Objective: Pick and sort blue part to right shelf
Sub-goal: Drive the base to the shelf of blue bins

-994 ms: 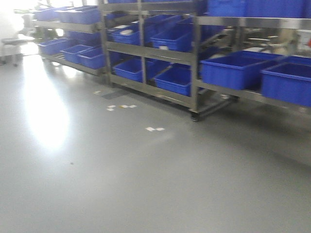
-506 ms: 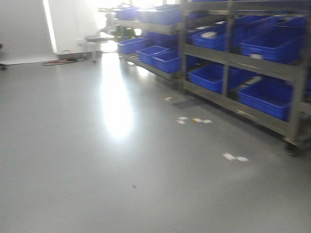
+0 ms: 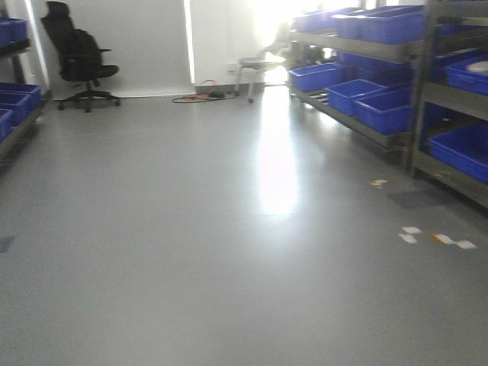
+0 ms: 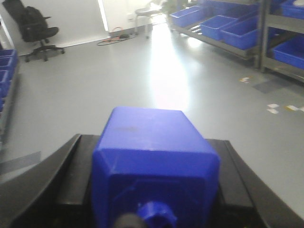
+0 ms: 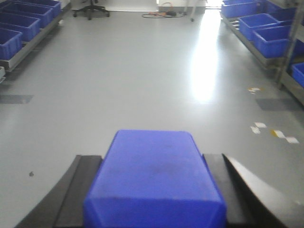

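We judge the blue part (image 4: pixel 153 156) stiff, light, slick (moulded plastic); our left gripper (image 4: pixel 151 142) clamps its flat sides, right gripper (image 5: pixel 153 159) grips a second block (image 5: pixel 154 183)

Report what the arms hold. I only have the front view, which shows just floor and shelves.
Observer: The left end effector is shut on a blue part, fingers on both its sides.
Operator: Give me the right arm.
Observer: The right end effector grips a second blue part the same way.
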{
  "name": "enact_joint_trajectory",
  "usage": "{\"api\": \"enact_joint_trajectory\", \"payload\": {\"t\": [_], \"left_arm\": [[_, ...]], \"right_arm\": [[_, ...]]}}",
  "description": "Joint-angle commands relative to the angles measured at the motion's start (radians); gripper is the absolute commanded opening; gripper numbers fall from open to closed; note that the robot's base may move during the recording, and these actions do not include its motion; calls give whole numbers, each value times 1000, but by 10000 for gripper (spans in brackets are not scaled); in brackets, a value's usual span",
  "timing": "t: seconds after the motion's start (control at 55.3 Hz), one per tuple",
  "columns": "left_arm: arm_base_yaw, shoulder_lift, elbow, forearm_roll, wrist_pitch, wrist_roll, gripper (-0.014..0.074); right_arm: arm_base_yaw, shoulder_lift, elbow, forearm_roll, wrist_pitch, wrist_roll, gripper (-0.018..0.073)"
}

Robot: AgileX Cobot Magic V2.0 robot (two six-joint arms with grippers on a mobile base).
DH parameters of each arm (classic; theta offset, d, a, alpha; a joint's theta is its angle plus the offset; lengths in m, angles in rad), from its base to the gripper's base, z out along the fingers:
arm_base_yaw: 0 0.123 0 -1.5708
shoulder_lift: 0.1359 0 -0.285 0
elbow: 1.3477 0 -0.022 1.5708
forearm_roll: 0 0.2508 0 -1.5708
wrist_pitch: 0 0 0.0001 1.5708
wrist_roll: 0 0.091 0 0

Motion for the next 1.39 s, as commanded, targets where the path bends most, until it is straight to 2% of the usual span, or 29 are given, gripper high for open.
{"api": "enact_joint_trajectory", "payload": {"t": [0.0,1.373], "left_arm": [[-1,17,-25,-1,-89,-8,337],[-1,17,-25,-1,-89,-8,337]], "right_arm": [[-1,20,-26,-17,-84,-8,342],[-1,20,-26,-17,-84,-8,342]]}}
